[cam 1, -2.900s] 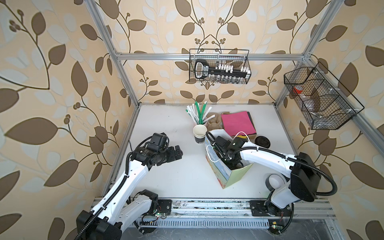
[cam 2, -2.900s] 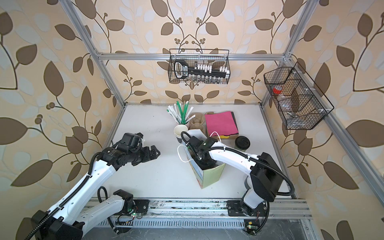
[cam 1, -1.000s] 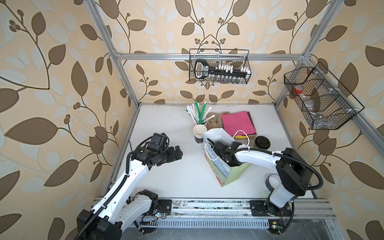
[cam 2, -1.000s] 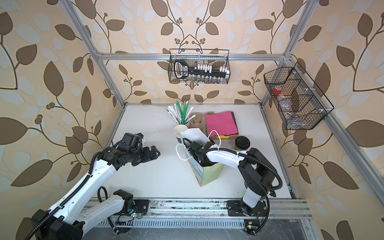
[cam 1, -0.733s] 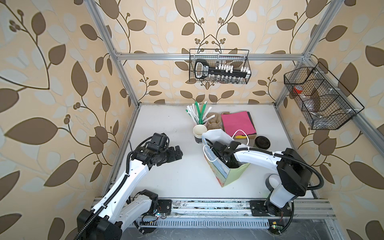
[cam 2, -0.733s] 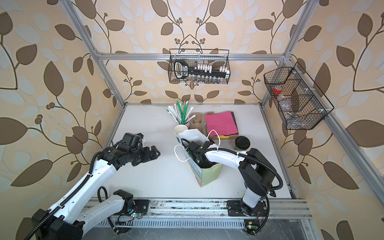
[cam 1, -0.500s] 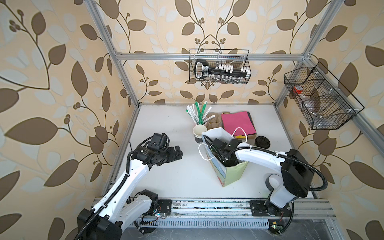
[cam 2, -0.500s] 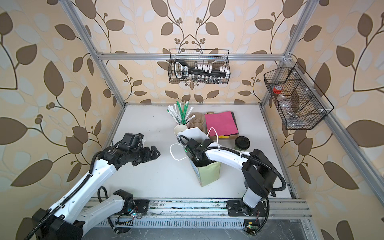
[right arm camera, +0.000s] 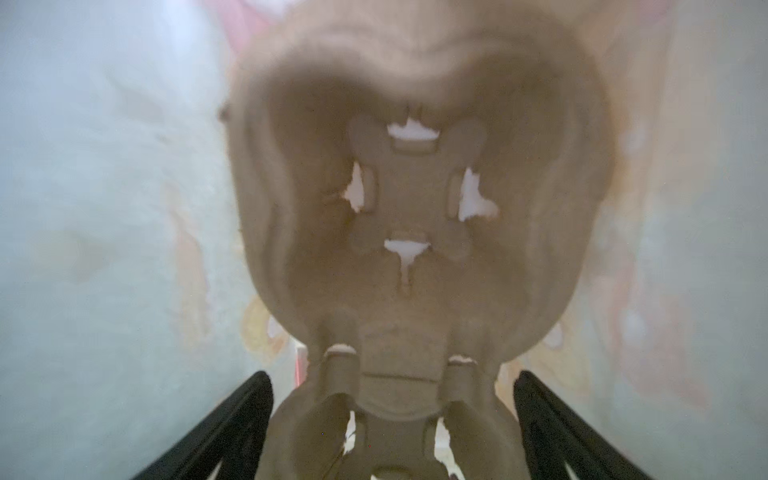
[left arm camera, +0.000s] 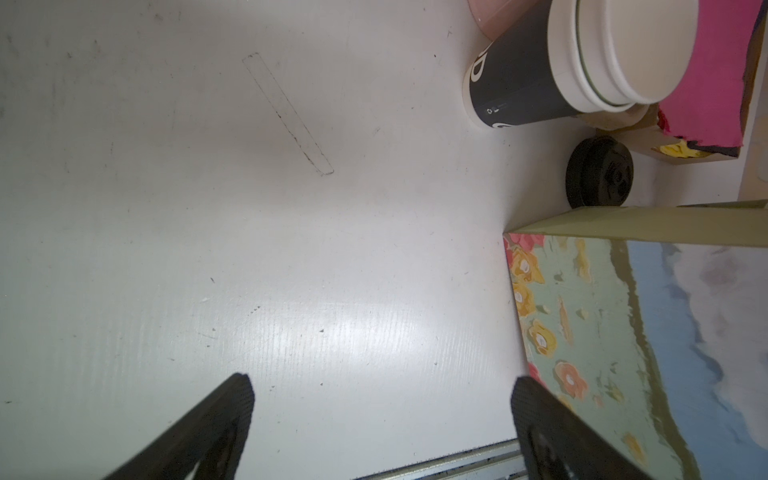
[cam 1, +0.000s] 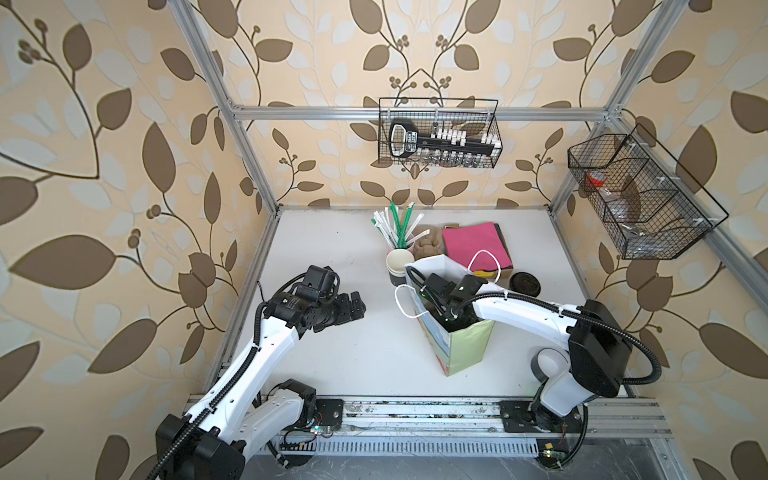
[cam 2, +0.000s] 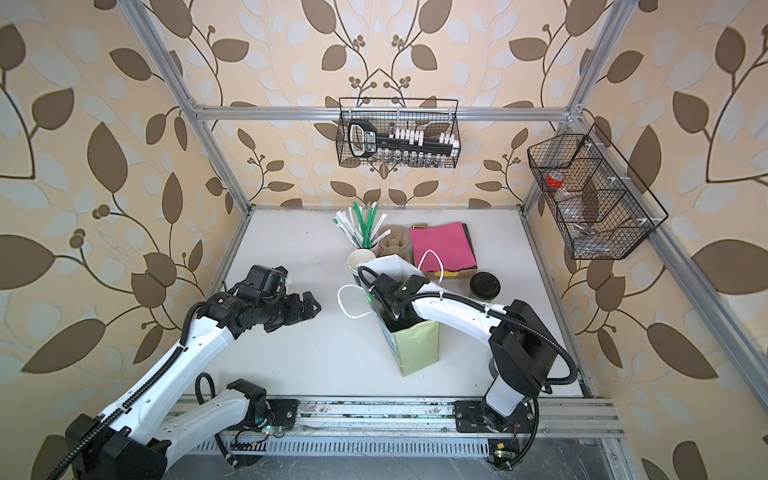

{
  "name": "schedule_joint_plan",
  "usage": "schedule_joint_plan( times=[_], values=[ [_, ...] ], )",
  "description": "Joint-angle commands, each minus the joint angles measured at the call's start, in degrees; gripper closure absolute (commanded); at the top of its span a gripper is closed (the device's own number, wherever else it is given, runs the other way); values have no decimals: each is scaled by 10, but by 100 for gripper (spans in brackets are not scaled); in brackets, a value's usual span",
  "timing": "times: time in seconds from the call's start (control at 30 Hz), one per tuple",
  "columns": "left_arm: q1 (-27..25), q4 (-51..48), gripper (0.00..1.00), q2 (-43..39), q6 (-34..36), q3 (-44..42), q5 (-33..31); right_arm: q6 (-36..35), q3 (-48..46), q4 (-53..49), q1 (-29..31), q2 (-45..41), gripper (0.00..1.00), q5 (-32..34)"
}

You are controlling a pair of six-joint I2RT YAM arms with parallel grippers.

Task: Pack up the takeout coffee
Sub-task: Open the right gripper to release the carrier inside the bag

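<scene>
1. Green paper bag [cam 1: 461, 345] with white cord handles stands upright near the middle of the white table [cam 1: 332, 365]. In the left wrist view we see flowers printed on one of its sides.
2. Both top views show us the right arm reaching over from the right and down into the mouth of the bag, whose walls hide its tip.
3. Through the right wrist view we look inside the bag: the right pincer [right arm camera: 392, 386] has its black fingers [right arm camera: 245, 415] spread wide on either side of a brown pulp cup tray [right arm camera: 415, 232]. We make out a thin gap on each side, so the pincer grips nothing.
4. We find the takeout coffee [cam 2: 484, 286] outside the bag, with its black lid on. It stands on the table just beside the bag, to the right and toward the back wall, in front of the box topped with pink napkins [cam 2: 442, 245]. Neither pincer touches it.
5. We see the left pincer [cam 1: 353, 305] hover over bare table well to the left of the bag, fingers wide apart and empty.
6. Just behind the bag we count a short stack of lidless cups [cam 1: 400, 262], with a bunch of green and white straws [cam 1: 397, 226] farther back.
</scene>
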Motion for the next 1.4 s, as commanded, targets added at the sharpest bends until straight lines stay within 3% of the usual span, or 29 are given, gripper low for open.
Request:
schedule_joint_plan(
  times=[0.0,0.43,0.63,0.97,1.37],
  values=[
    [2,-6,1,0,6,9,11,-3,28,-3,-1,-9,9,19],
    [2,-5,1,0,6,8,13,12,88,-11,-6,-7,13,47],
    [2,-5,1,-2,6,8,14,7,108,-13,-7,-12,12,85],
    [2,-4,1,-1,6,8,13,-22,169,-21,-26,-23,12,93],
    [2,-4,1,6,5,9,17,-29,213,-60,-31,-36,2,69]
  ],
)
